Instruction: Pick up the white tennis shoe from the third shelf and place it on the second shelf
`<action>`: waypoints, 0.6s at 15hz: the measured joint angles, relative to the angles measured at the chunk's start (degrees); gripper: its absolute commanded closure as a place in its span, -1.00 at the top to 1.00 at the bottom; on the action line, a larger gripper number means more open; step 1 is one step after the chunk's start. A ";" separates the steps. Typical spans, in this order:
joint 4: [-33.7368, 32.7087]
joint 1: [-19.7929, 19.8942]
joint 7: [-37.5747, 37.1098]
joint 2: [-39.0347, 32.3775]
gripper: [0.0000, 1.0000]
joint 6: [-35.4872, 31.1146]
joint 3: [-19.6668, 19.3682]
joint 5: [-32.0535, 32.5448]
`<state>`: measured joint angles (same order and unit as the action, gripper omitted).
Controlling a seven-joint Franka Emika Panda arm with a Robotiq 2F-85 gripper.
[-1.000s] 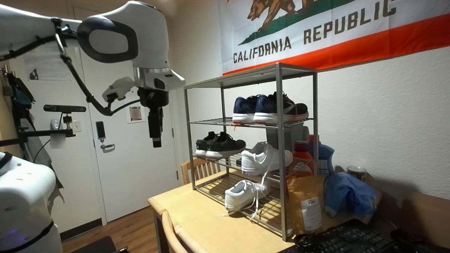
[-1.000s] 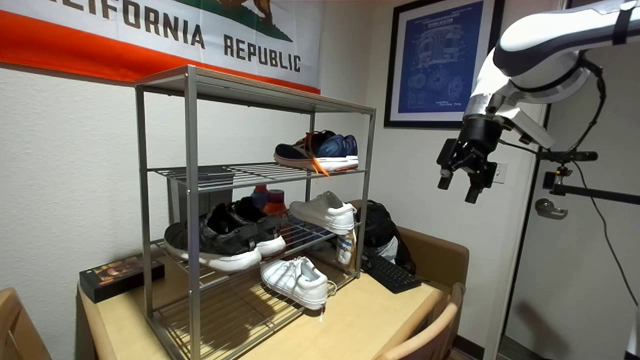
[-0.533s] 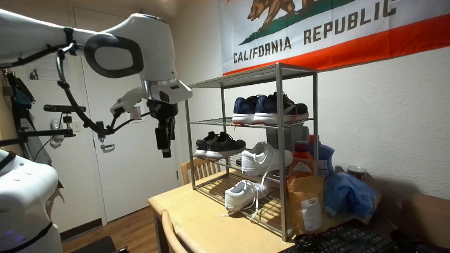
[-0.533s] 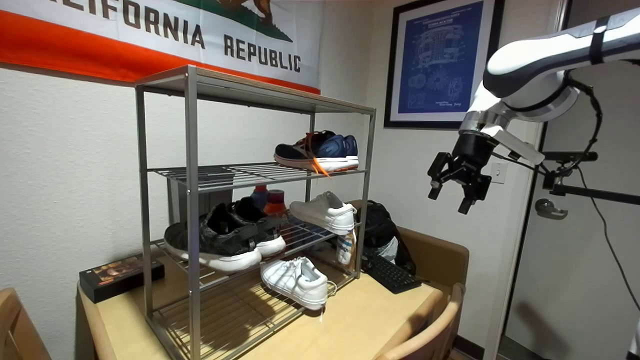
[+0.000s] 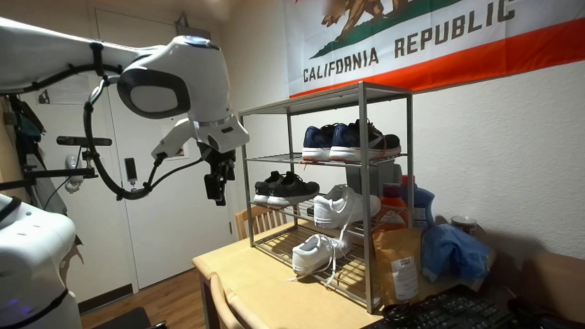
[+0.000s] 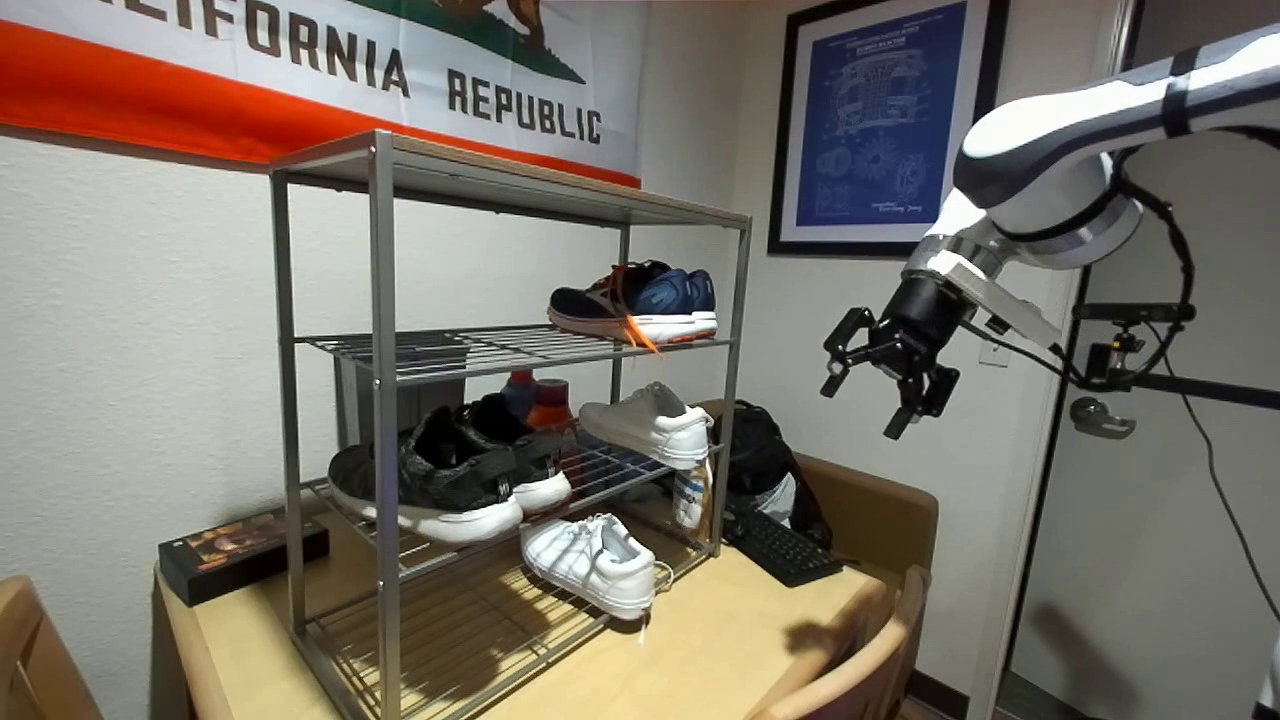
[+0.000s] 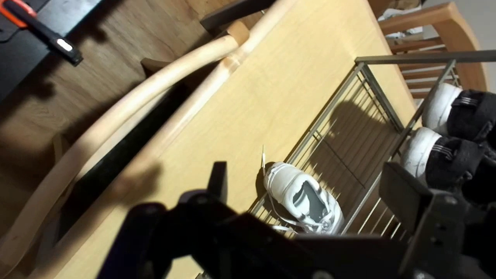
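Holding empty fingers point(image 7: 405, 193) wide apart | sighting white tennis shoe point(image 6: 592, 566) below and ahead on third shelf point(image 6: 440, 635) | lying heel outward, running lengthwise into rack point(image 6: 384, 330)

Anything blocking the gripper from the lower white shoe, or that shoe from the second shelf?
Nothing visible stands between the open gripper and the lower white shoe. The second shelf overhangs its toe, so it likely must come out before rising. Black shoes and another white shoe stand toward that shelf's ends.
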<state>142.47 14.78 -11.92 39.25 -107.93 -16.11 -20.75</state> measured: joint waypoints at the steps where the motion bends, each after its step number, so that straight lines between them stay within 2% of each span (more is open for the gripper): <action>1: 1.43 0.02 -2.07 -0.02 1.00 -2.70 0.77 -2.14; 4: 5.61 0.20 -7.32 -0.07 1.00 -11.90 3.97 -5.73; 9: 12.39 2.44 -16.09 -1.95 1.00 -27.81 9.90 -3.86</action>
<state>154.86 17.22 -28.01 37.30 -135.73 -6.21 -24.61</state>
